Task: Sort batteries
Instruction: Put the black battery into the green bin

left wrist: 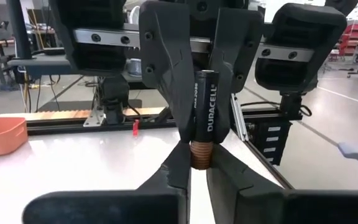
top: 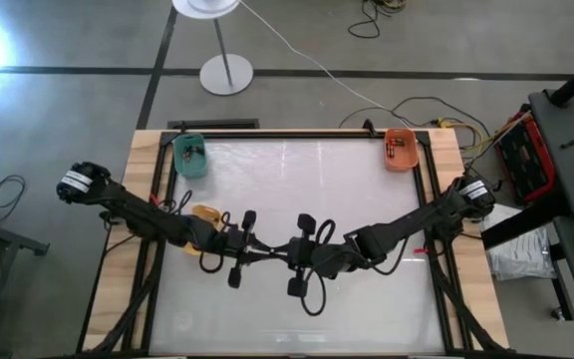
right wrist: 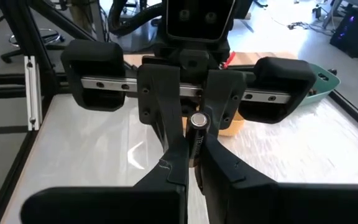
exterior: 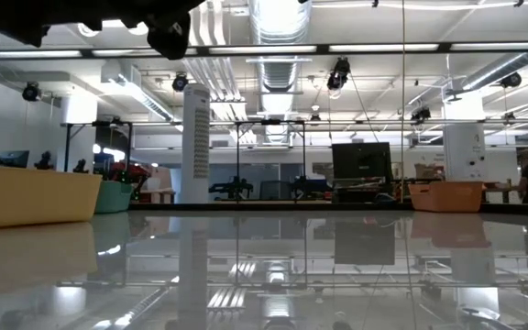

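Black and copper, the battery [left wrist: 205,118] sits between both arms near the middle of the tabletop [top: 297,184], a little toward 6 o'clock. We judge this as a handover. The left end effector [top: 255,249] has its fingers closed narrow on the copper end, and the right end effector [top: 289,253] is closed on the black body, so both hold the same cell.

We think the risk is here: if one arm pulls away before the other lets go, the battery can twist, slip out and roll on the glossy surface. A release that comes too early would drop it.

From 9 o'clock to 3 o'clock, we see the yellow bin [top: 205,214] just beside the left arm, the green bin [top: 189,158] at about 10 o'clock and the orange bin [top: 401,150] at about 2 o'clock, both holding some cells. The white tabletop reflects the ceiling lights. Behind it is a large workshop with grey floor, a lamp stand [top: 226,72] and cables.
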Controlling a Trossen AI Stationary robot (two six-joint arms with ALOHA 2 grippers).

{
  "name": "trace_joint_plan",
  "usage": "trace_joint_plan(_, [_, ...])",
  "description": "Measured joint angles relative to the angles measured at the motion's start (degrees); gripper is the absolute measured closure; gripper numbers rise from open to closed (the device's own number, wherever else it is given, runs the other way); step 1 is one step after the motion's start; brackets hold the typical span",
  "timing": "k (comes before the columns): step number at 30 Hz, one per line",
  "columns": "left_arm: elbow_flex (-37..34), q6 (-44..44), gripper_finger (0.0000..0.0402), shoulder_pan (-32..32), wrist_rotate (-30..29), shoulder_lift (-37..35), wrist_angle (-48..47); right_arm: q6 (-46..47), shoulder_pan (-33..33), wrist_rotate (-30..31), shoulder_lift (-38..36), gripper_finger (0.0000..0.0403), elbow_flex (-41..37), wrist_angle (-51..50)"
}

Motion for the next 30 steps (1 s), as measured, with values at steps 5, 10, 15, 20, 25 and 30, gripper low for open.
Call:
trace_joint_plan(5, [0.0, -0.5, 0.0387, 0.0, -0.1, 0.0, -0.6, 1.7, 0.0, 0.0, 0.0, 0.0384, -0.1, -1.2])
trace_joint_plan(10, [0.0, -0.5, 0.0394, 0.0, 0.0, -0.1, -0.8, 3.3, -0.2, 0.0, 0.0, 0.033, -0.3, -1.8])
trace_joint_plan(15, [0.0, -0.4, 0.0394, 0.0, 0.0, -0.2, -1.1, 1.6, -0.3, 0.0, 0.0, 0.0258, 0.5, -1.0])
trace_joint_plan(20, [0.0, -0.2, 0.0394, 0.4, -0.2, -0.9, -2.2, -2.5, 1.9, 0.2, -1.0, 0.0203, 5.1, -6.8])
trace_joint_plan(25, [-0.1, -1.0, 0.0394, 0.4, -6.6, -4.9, -11.0, 3.0, 5.9, 1.9, -2.3, 0.0177, 6.2, -19.7])
trace_joint_plan(30, [-0.2, -3.7, 0.0394, 1.2, -9.4, -11.5, -21.5, 19.9, 9.3, 4.7, -1.6, 0.017, 5.6, -36.5])
